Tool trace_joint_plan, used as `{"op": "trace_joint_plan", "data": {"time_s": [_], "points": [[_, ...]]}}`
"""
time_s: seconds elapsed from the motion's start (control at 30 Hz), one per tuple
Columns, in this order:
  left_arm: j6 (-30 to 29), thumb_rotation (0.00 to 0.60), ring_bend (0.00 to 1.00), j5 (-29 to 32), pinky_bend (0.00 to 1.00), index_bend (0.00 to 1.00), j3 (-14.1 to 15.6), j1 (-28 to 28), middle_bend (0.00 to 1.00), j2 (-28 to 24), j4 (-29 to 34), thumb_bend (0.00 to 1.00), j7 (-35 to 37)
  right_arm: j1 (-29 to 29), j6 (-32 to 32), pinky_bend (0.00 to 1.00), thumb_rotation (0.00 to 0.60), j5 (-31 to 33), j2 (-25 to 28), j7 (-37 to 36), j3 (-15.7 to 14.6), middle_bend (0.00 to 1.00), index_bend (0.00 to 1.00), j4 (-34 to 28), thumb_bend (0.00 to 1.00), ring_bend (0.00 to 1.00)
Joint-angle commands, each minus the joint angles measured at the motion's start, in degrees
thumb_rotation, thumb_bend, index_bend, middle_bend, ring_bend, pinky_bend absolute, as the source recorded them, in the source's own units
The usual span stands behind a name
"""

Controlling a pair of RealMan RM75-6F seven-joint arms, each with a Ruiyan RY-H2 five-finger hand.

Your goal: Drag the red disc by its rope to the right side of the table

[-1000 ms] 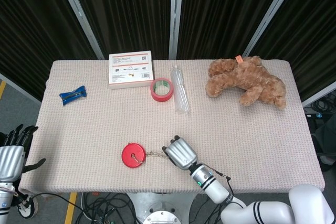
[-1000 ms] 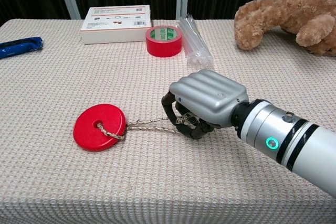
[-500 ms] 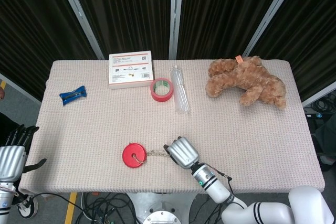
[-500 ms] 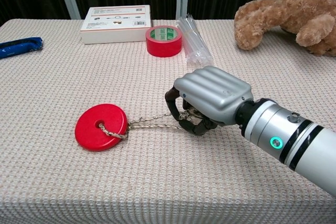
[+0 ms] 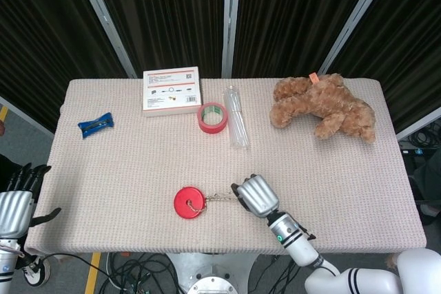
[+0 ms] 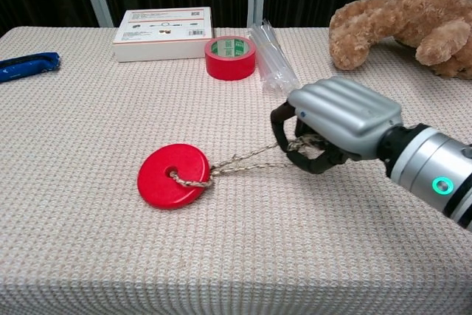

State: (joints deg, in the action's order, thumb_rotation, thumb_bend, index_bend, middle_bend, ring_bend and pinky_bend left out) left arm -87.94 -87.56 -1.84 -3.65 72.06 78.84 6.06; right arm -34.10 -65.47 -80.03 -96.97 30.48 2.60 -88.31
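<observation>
The red disc (image 5: 190, 203) (image 6: 174, 175) lies flat near the table's front edge, a little left of centre. Its braided rope (image 5: 220, 199) (image 6: 243, 160) runs rightward, pulled nearly straight, into my right hand (image 5: 257, 196) (image 6: 339, 119). That silver hand grips the rope's end with its fingers curled around it, just above the cloth. My left hand (image 5: 15, 201) hangs off the table's left edge with fingers apart, holding nothing; the chest view does not show it.
A roll of red tape (image 5: 213, 116) (image 6: 230, 57), a bundle of clear plastic packaging (image 5: 237, 116) (image 6: 274, 58) and a white box (image 5: 171, 90) (image 6: 163, 23) stand at the back centre. A brown teddy bear (image 5: 324, 107) (image 6: 402, 16) lies back right. A blue tool (image 5: 96, 124) (image 6: 27, 65) sits far left.
My right hand has moved to the right with the rope in its grip, and the red disc has slid rightward behind it. The left hand has stayed still.
</observation>
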Motion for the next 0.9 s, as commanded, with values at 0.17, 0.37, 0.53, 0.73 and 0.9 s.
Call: {"op": "trace_joint_plan", "data": {"time_s": [0.17, 0.37, 0.53, 0.73, 0.9], "points": [[0.5, 0.600, 0.02, -0.2, 0.12, 0.14, 0.2, -0.3, 0.13, 0.3, 0.2, 0.01, -0.6, 5.3, -5.5, 0.62, 0.600, 1.6, 8.4, -5.8, 0.6, 0.93, 0.99, -0.9, 0.59, 0.67], [1.1, 0.600, 0.02, -0.3, 0.12, 0.14, 0.4, -0.5, 0.13, 0.3, 0.8, 0.01, -1.6, 10.0, -9.1, 0.62, 0.600, 4.0, 14.2, -11.9, 1.2, 0.93, 0.99, 1.1, 0.59, 0.67], [1.3, 0.600, 0.02, -0.2, 0.12, 0.14, 0.4, -0.6, 0.13, 0.1, 1.4, 0.01, -2.4, 13.4, -11.2, 0.62, 0.600, 6.4, 17.9, -17.4, 2.5, 0.93, 0.99, 4.3, 0.59, 0.67], [1.5, 0.600, 0.02, -0.1, 0.12, 0.14, 0.5, -0.7, 0.13, -0.1, 1.9, 0.01, -3.0, 16.7, -12.3, 0.62, 0.600, 9.9, 20.9, -22.9, 4.7, 0.93, 0.99, 8.9, 0.58, 0.67], [1.6, 0.600, 0.02, -0.2, 0.12, 0.14, 0.6, -0.8, 0.13, -0.1, 2.2, 0.01, -3.4, 17.8, -11.4, 0.62, 0.600, 12.6, 22.1, -25.9, 6.6, 0.93, 0.99, 12.4, 0.59, 0.67]]}}
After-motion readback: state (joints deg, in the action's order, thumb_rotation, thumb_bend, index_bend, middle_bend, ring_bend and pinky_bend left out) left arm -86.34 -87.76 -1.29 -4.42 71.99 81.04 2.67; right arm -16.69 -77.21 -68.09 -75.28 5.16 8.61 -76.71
